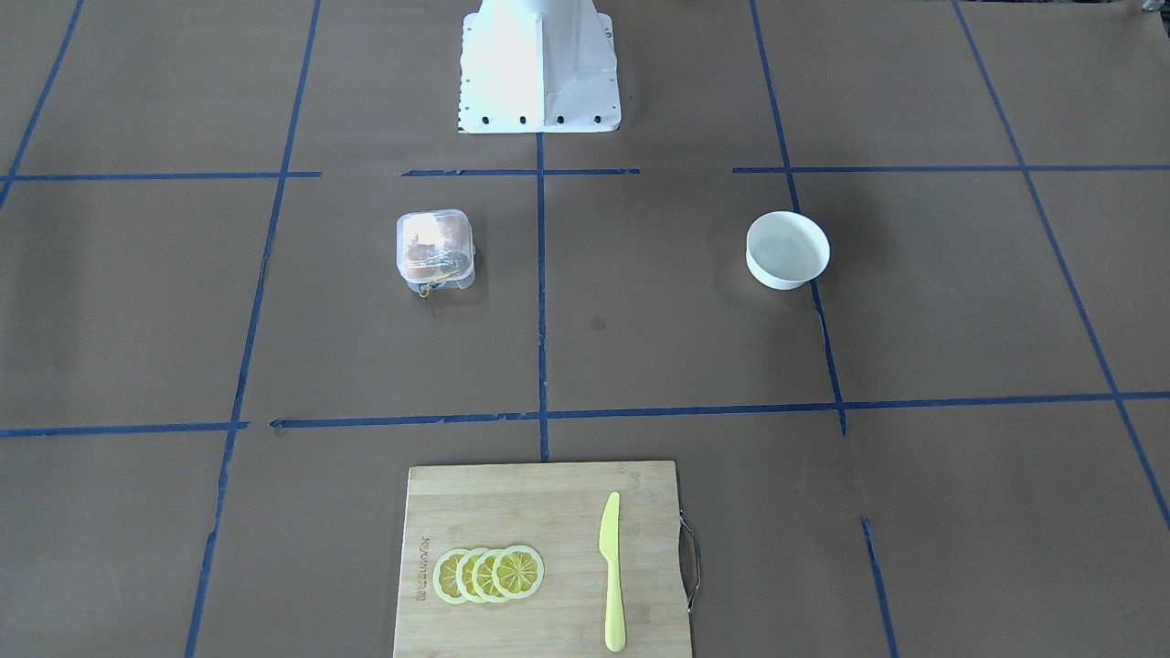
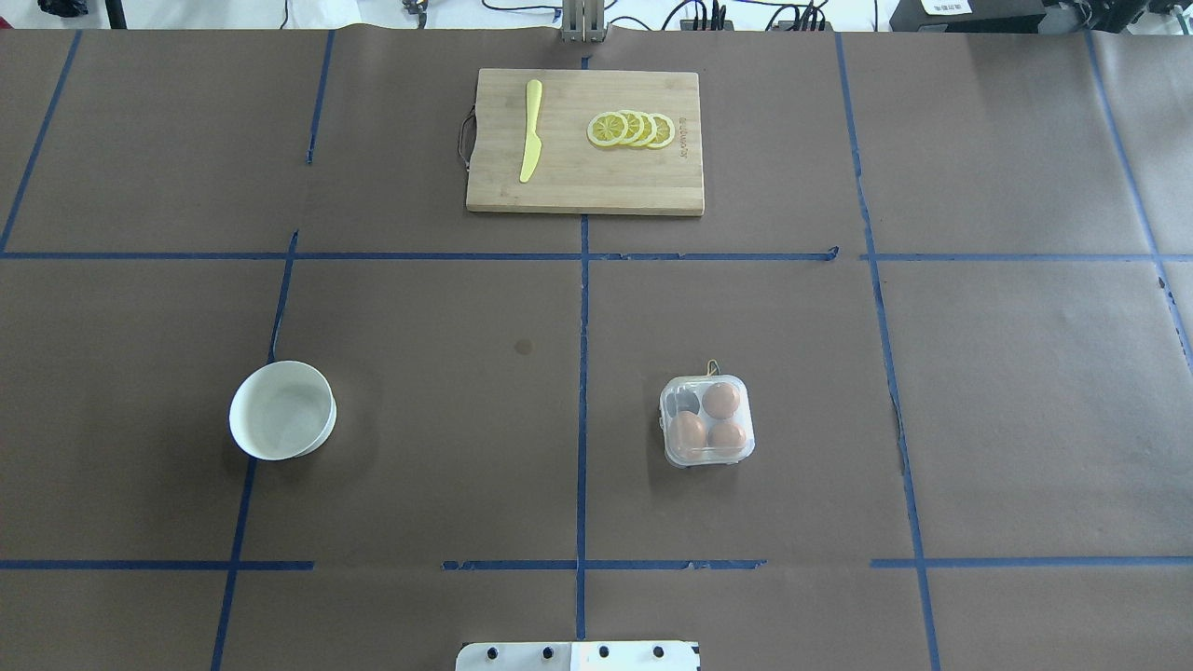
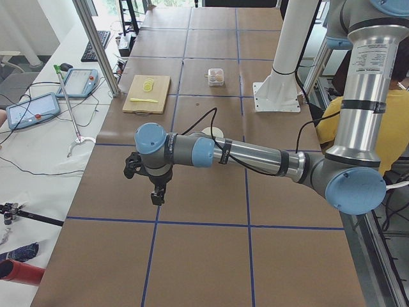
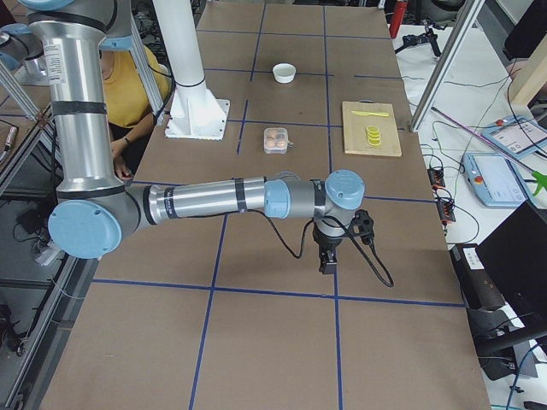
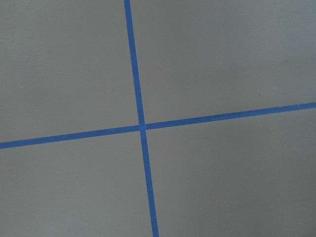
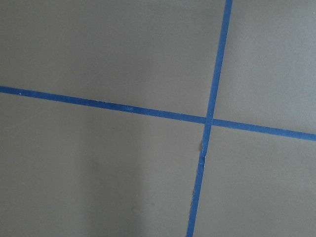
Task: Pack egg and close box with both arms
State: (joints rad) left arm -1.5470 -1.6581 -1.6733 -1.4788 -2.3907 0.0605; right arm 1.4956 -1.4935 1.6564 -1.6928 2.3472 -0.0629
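Observation:
The box, a small clear plastic carton (image 2: 706, 421) with a yellow cord, stands on the brown table right of centre in the overhead view; it also shows in the front view (image 1: 436, 249). Three orange-brown eggs (image 2: 720, 400) fill three of its cells, and the far-left cell looks empty. The lid seems to lie over the cells. My left gripper (image 3: 156, 198) hangs over the table's left end, far from the carton. My right gripper (image 4: 327, 265) hangs over the right end. Both show only in the side views, so I cannot tell whether they are open or shut.
A round white bowl (image 2: 282, 410) stands on the table's left half. A wooden cutting board (image 2: 584, 186) at the far edge holds a yellow knife (image 2: 531, 142) and lemon slices (image 2: 632, 130). The white base block (image 1: 539, 68) stands at the robot's side. Both wrist views show only taped table.

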